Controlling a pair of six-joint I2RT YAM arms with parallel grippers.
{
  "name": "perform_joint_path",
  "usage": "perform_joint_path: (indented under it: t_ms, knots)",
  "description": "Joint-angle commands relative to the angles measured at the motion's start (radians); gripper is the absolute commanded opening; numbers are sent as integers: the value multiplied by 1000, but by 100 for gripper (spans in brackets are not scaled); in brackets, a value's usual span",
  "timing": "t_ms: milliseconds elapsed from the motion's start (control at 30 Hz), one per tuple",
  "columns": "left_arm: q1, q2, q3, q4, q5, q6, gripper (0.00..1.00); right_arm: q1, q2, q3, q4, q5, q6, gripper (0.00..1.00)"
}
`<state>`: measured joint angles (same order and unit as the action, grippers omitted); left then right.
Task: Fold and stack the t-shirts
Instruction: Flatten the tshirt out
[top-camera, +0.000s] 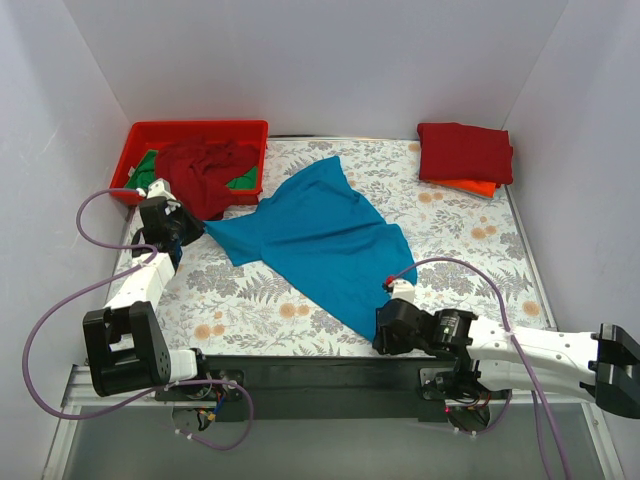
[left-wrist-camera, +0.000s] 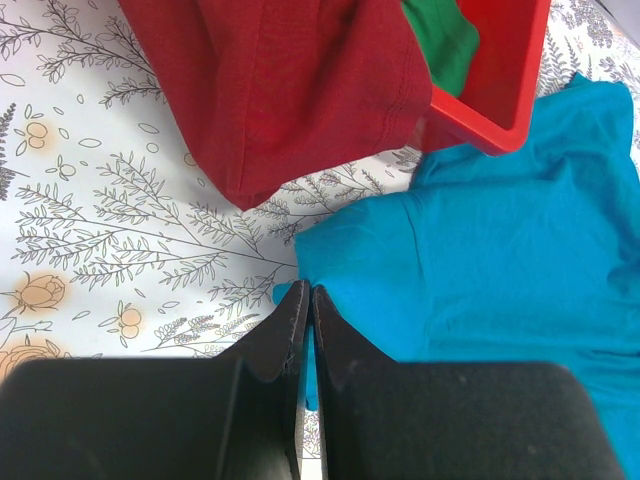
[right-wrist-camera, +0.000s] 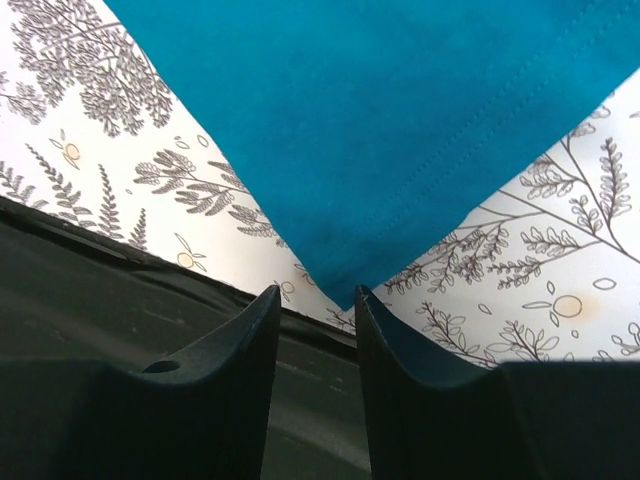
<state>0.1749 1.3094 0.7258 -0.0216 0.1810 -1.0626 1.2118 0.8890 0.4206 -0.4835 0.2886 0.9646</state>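
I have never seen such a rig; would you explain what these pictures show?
Two robot arms stand side by side. One picture looks down from above; the others come from wrist cameras. On the flowered tablecloth lies a spread teal t-shirt. A red tray at back left holds a dark red shirt and a green shirt; at back right a folded dark red shirt sits on an orange shirt. The left arm has its jaws shut on the teal shirt's edge. The right arm has open jaws at the shirt's near corner, not closed on it.
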Motion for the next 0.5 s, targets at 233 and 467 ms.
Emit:
perform_joint_path:
  t_ms: [233, 467]
  knots:
    - [5, -2, 4, 17, 25, 3, 0, 46, 48, 38, -69, 81, 82, 43]
    - [5, -2, 4, 15, 35, 3, 0, 48, 60, 18, -1, 113, 75, 44]
